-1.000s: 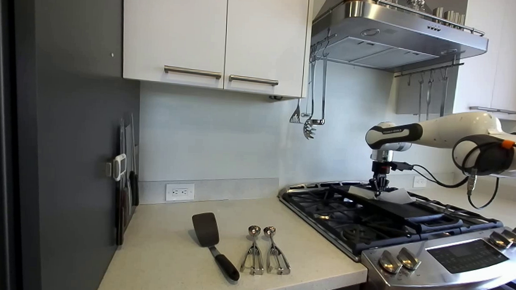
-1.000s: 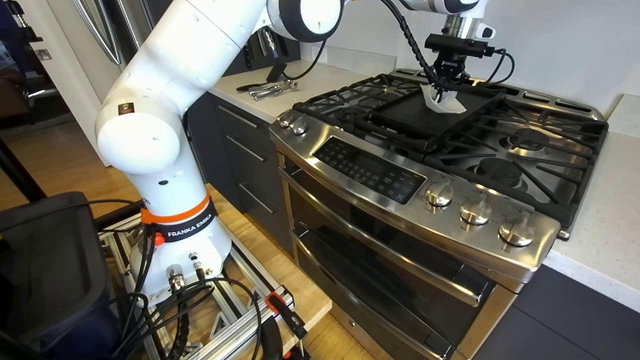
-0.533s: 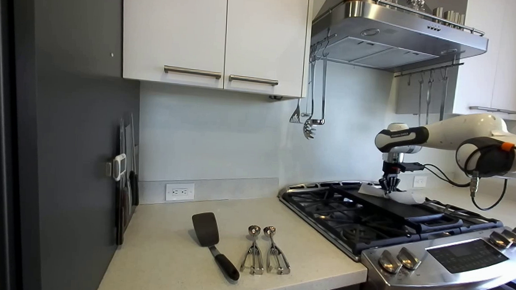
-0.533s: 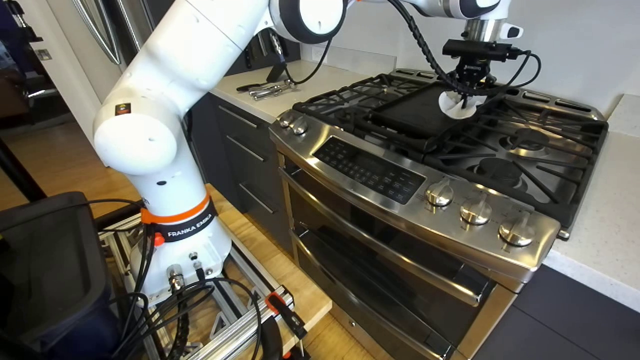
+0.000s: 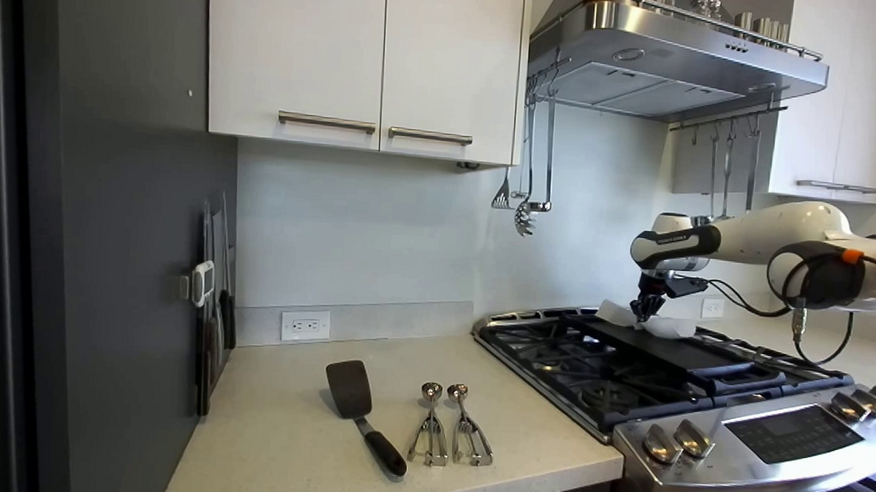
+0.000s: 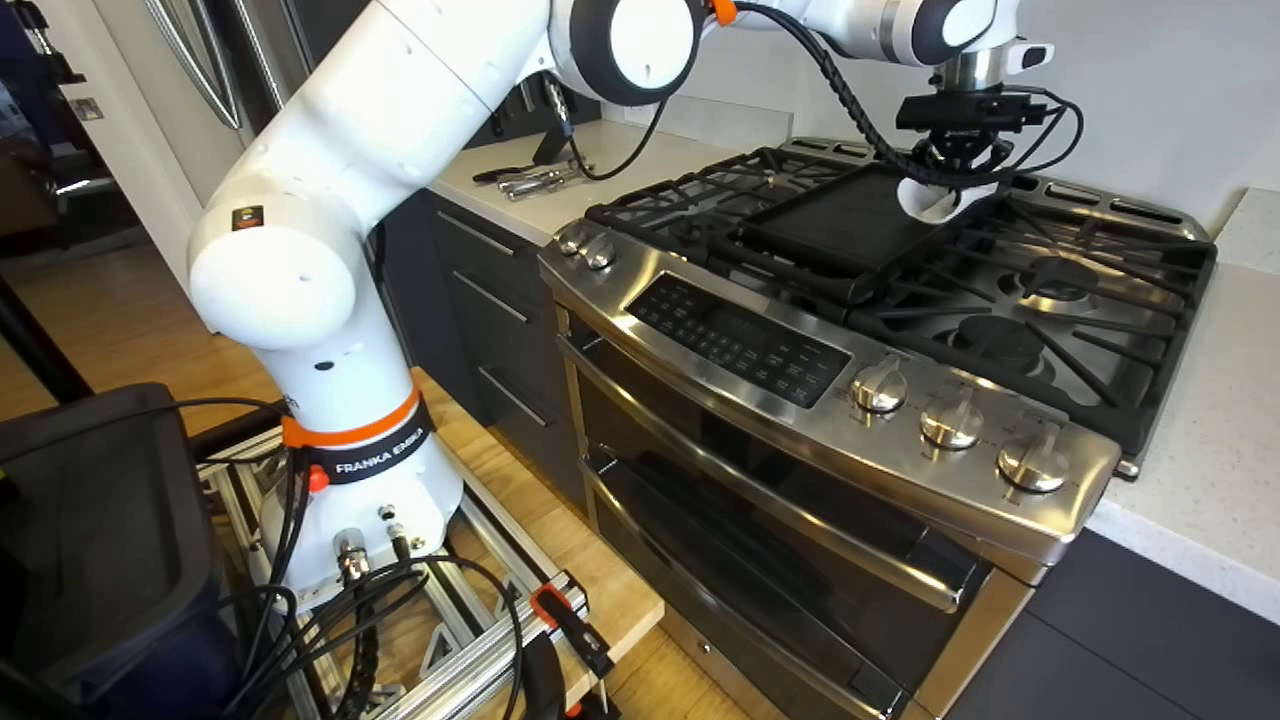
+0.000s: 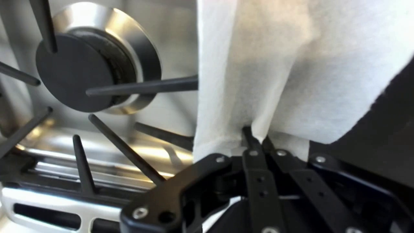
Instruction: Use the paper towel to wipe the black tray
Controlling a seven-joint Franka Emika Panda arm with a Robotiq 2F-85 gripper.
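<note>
Pinching the paper towel [image 7: 291, 72] tight in the gripper [image 7: 257, 134], at the back of the black tray [image 6: 832, 224], near one long edge. Looks thin, so likely light, floppy and quick to rip; best to hold the bunched middle and rub softly.

In an exterior view, the counter [image 5: 275, 416] carries a spatula [image 5: 355, 405] left of two scoops [image 5: 431, 416]; the stove [image 5: 731, 477] stands right. On it lies the tray [image 6: 830, 225]; your end effector [image 7: 257, 137] holds the paper towel [image 7: 275, 71] at the tray's rear.
</note>
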